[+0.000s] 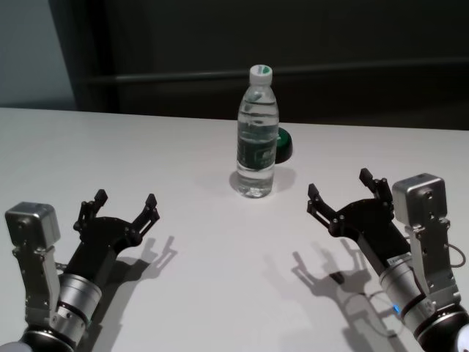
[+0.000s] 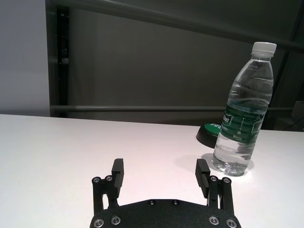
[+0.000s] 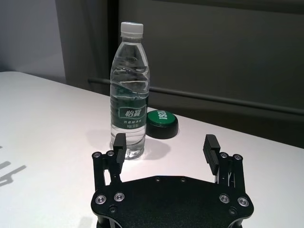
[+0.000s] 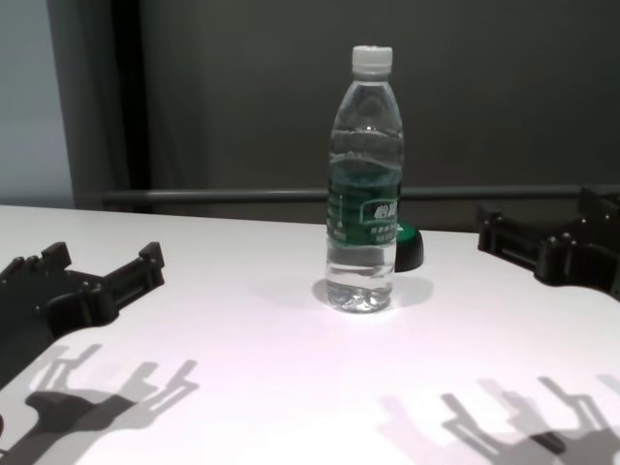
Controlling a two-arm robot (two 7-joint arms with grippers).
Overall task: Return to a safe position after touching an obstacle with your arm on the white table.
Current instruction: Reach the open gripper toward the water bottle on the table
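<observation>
Tall clear plastic water bottle (image 1: 257, 136), white cap, green label band, stands upright mid-worktop on the broad white worktop (image 1: 183, 147). Left tool (image 1: 124, 207) and right tool (image 1: 346, 192) both spread, empty, flanking it, well apart. Right tool nearer; bottle lies forward and inboard.

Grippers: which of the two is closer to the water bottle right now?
The right gripper; it is open and hovers just right of the water bottle. The left gripper, also open, sits farther off over the white table.
</observation>
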